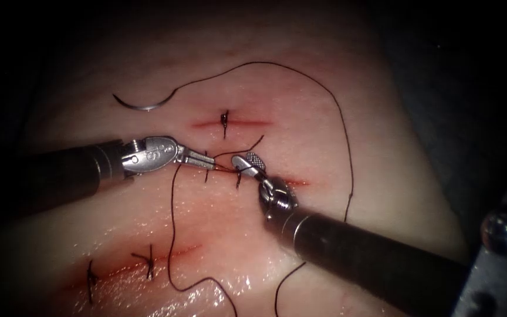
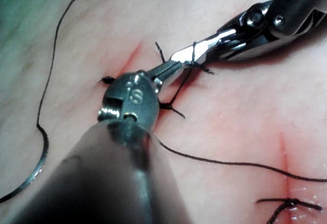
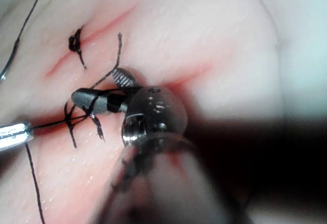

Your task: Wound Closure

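Two needle drivers meet over the middle cut (image 1: 291, 181) in the tissue (image 1: 300, 123) during a bench suturing exercise. The left tool (image 1: 203, 160), reaching in from the left, has its jaws closed on the thread (image 1: 347, 147) just left of the cut. The right tool (image 1: 244, 163), coming up from the lower right, has its jaws parted, one ribbed face turned up, with thread wrapped around the lower jaw; the left wrist view shows the strand crossing that jaw (image 2: 193, 55), and the right wrist view shows the thread wound on it (image 3: 92, 104). A taut stretch of thread runs between the two tips. The curved needle (image 1: 142, 105) lies free on the tissue, well above and to the left of both tools, held by neither and not in the tissue. From its end the thread arcs over the upper cut (image 1: 233, 123), which carries one knot (image 1: 224, 119), and down the right side. Finished stitches (image 1: 148, 258) sit on the lower cut amid red fluid (image 1: 165, 258).
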You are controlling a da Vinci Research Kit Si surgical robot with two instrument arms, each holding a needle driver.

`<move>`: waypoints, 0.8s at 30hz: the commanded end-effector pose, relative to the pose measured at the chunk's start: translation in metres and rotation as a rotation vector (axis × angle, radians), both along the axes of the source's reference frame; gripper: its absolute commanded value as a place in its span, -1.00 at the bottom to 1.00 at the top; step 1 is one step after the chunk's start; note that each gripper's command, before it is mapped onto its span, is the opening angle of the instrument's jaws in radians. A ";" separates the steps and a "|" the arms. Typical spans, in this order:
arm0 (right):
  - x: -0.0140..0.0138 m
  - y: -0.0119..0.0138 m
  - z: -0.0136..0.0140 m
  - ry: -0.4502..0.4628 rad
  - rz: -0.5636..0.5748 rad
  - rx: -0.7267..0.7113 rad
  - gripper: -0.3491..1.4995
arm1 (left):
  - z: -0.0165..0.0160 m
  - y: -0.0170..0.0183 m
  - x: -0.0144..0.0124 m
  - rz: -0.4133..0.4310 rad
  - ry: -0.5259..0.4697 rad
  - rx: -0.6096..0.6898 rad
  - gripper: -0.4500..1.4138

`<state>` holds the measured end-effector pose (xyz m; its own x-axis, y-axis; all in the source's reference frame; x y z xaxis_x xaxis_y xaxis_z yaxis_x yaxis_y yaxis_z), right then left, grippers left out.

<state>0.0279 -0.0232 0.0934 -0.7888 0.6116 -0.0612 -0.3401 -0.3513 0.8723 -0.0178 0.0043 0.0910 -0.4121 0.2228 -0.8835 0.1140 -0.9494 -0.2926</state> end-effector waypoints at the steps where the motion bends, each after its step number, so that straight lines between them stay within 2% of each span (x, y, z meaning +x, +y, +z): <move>1: 0.0008 0.0005 0.0011 -0.001 0.002 -0.003 0.87 | 0.0006 0.0003 -0.0005 0.001 -0.001 -0.002 -1.00; 11: 0.0028 0.0029 0.0027 0.005 -0.002 -0.002 0.86 | 0.0007 0.0001 -0.0009 0.000 0.003 -0.005 -1.00; 17: 0.0036 0.0030 0.0026 0.015 -0.015 -0.004 0.78 | 0.0008 -0.0004 -0.0006 0.008 0.005 -0.009 -1.00; 24: 0.0034 0.0031 0.0027 -0.003 -0.028 -0.013 0.80 | 0.0009 -0.0006 -0.0006 0.010 0.002 -0.010 -1.00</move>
